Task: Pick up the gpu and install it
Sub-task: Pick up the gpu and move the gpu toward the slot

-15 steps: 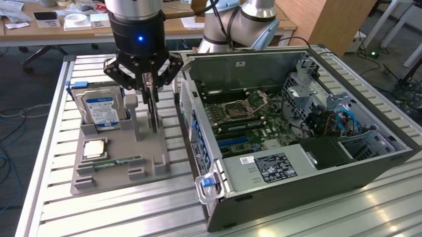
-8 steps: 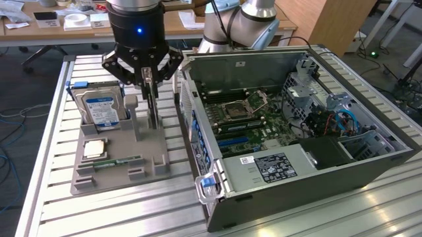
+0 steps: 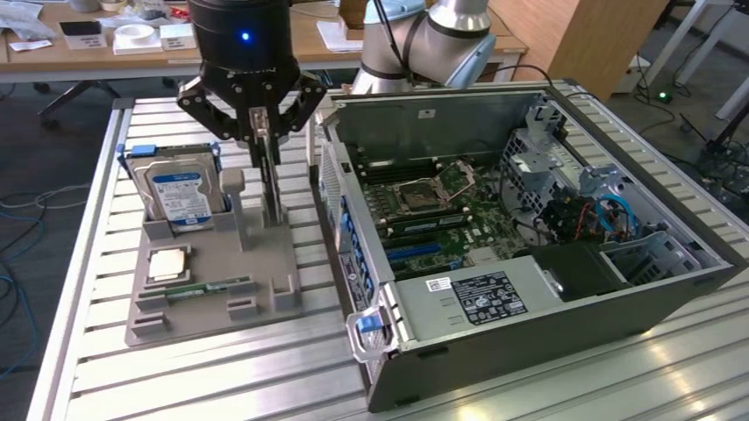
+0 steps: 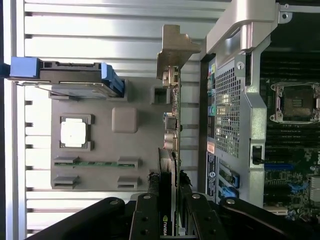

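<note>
"Exterior view first, from the biggest thing down: what is there?"

"A bench (image 3: 175, 368) of ribbed aluminium slats. The open computer case (image 3: 550, 346) lies on its side along the edge on the exterior view's right, grey sheet metal with the green motherboard (image 3: 433, 210) bare inside. A matte grey holder tray (image 3: 199, 324) sits by the opposite edge, a boxy hard drive (image 3: 181, 193) upright at its far corner."

"And the gpu?"

"The gpu (image 3: 273, 189) stands on edge in the tray's side nearest the case. It is a thin, flat card, and from the wrist it is seen edge-on, its silver bracket (image 4: 172, 47) at the end away from the camera."

"What is the gripper doing?"

"The gripper (image 3: 265, 132) has its black fingers (image 4: 145, 217) pressed against both faces of the card's upper edge, so it appears clamped on the card. Whether the card has left its slot cannot be told."

"How should it handle?"

"Probably light and stiff, yet fragile: the board face carries small parts and the contact edge mustn't be knocked. The flat faces offer a parallel grip, though smooth ones could let it slip or tilt. A hold near mid-length would keep the bracket end from sagging."

"Smaller things?"

"A square processor chip (image 3: 167, 262) with a pale metal top lies in a recess of the tray, and a narrow green RAM stick (image 3: 210, 287) near its front edge."
</note>
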{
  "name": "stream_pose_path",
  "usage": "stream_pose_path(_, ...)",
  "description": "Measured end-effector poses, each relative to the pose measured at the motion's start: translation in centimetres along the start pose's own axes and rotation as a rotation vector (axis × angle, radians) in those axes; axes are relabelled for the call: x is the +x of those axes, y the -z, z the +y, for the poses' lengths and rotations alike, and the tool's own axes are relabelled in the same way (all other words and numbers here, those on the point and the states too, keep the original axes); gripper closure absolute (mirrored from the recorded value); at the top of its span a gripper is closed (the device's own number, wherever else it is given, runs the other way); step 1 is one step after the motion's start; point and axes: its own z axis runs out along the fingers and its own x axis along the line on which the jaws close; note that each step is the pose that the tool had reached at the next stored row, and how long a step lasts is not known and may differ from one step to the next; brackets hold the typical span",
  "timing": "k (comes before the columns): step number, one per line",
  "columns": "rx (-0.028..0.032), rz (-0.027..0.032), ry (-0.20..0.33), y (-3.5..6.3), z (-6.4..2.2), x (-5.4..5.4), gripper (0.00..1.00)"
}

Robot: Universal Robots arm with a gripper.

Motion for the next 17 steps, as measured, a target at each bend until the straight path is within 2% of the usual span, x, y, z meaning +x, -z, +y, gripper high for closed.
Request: stream_pose_path(17,-0.0001,-0.0007,0.000,2.51,0.12,-0.1,0.74)
